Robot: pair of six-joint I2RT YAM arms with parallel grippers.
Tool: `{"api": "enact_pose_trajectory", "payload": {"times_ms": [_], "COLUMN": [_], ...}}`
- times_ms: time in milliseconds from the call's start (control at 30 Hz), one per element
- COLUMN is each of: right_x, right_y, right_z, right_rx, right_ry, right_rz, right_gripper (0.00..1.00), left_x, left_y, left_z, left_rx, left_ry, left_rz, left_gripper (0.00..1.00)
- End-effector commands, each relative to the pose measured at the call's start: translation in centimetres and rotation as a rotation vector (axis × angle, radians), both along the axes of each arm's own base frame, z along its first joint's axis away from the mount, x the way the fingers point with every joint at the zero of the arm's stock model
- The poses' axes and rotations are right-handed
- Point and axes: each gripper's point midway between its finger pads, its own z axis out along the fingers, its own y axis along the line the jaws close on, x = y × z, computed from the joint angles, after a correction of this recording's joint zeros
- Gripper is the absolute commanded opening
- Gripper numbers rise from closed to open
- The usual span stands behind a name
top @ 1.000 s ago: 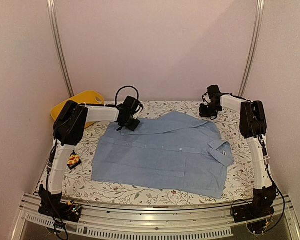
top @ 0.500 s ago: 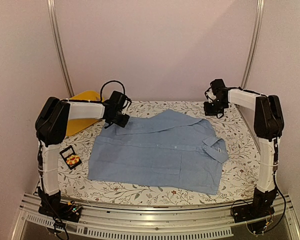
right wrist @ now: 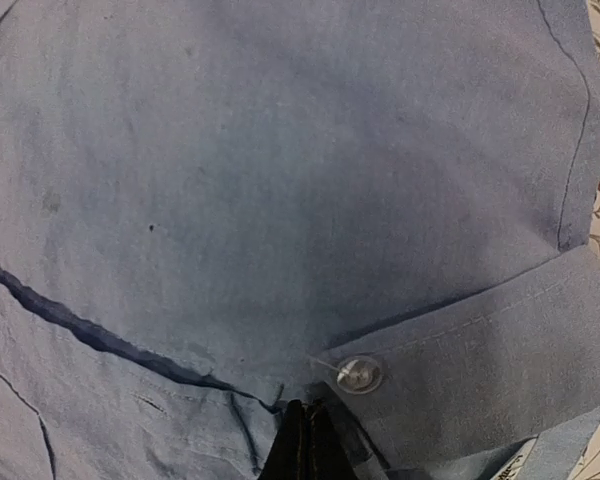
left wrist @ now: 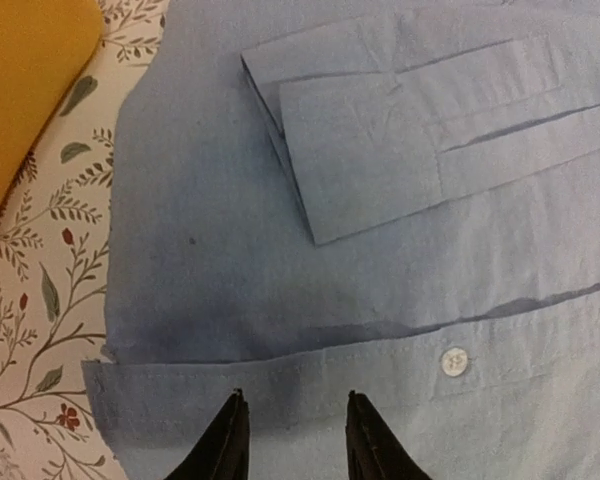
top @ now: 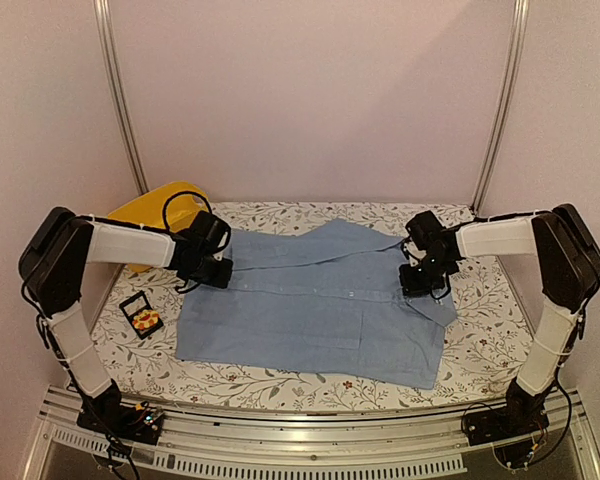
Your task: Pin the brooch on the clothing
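Seeing left arm [top: 120, 243] rising from its base at the table's [top: 485, 345] near-left corner, elbow up high over the left edge, forearm running level toward the middle. Hanging left gripper [left wrist: 292, 446] just above the clothing's [top: 320, 300] left hem, wrist tipping down. Showing fingers [left wrist: 225, 445] parted, gripping nothing, blue cloth visible in the gap; touching the cloth or not, cannot tell. Seeing right arm [top: 495, 238] mirroring that from the near-right corner, elbow over the right edge, forearm sloping down toward the middle. Holding right gripper [right wrist: 305, 448] right at the clothing beside a clear button [right wrist: 360, 374], fingers squeezing fully together with tips at a fold; pinching cloth or not, cannot tell. Noting clothing lying flat, front up, across the table's middle. Noting brooch [top: 147, 321] sitting in a small black box [top: 132, 304] near the left edge, beside the clothing's left side, well apart from both grippers. Spotting yellow basin [top: 145, 210] at the far-left corner, behind the left forearm.
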Motion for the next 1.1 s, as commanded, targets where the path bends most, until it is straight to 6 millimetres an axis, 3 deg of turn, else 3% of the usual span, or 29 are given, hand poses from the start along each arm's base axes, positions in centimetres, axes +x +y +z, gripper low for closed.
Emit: {"api": "enact_pose_trajectory", "payload": {"times_ms": [0, 133, 267, 367, 467, 533, 633, 700, 800, 900, 1000, 1067], "right_x": [1.3, 1.9, 3.3, 4.3, 5.4, 5.9, 6.2, 6.2, 6.3, 6.3, 5.9, 5.8], "right_y": [-1.9, -4.7, -5.8, -4.3, -3.2, -2.4, -0.7, 0.8, 2.0, 2.0, 2.0, 2.2], "right_z": [-1.3, -2.3, -1.7, -0.8, 1.1, 2.9, 5.3, 6.5, 7.5, 7.5, 7.5, 7.5], "right_rx": [-0.023, -0.050, -0.065, -0.021, -0.010, -0.024, -0.044, -0.028, -0.013, -0.019, -0.013, 0.002], "right_ry": [-0.012, 0.005, -0.019, -0.024, -0.059, -0.099, -0.163, -0.193, -0.218, -0.223, -0.233, -0.243], "right_rz": [-0.102, -0.160, -0.147, -0.083, -0.037, -0.020, 0.019, 0.054, 0.080, 0.086, 0.096, 0.106], "right_gripper": [0.00, 0.00, 0.00, 0.00, 0.01, 0.10, 0.22, 0.24, 0.25, 0.26, 0.26, 0.26], "left_x": [-2.2, -3.3, -3.1, -2.2, -3.1, -4.7, -8.4, -9.2, -8.8, -8.6, -8.4, -9.7], "left_y": [-0.7, 0.0, 0.4, -0.5, -1.0, 0.9, 5.7, 4.5, 3.3, 3.4, 6.0, 7.9], "left_z": [-2.9, -4.5, -4.2, -1.4, 1.3, 1.9, 2.3, 2.5, 3.5, 3.5, 3.9, 4.5], "left_rx": [0.021, 0.058, 0.097, 0.149, 0.239, 0.394, 0.673, 0.610, 0.646, 0.649, 0.733, 0.739], "left_ry": [0.072, 0.113, 0.106, 0.071, 0.109, 0.174, 0.354, 0.393, 0.386, 0.447, 0.375, 0.257], "left_rz": [0.014, 0.018, 0.012, -0.058, -0.155, -0.151, -0.117, -0.138, -0.129, -0.035, 0.205, 0.358], "left_gripper": [0.33, 0.32, 0.31, 0.31, 0.44, 0.53, 0.68, 0.72, 0.69, 0.65, 0.54, 0.56]}}
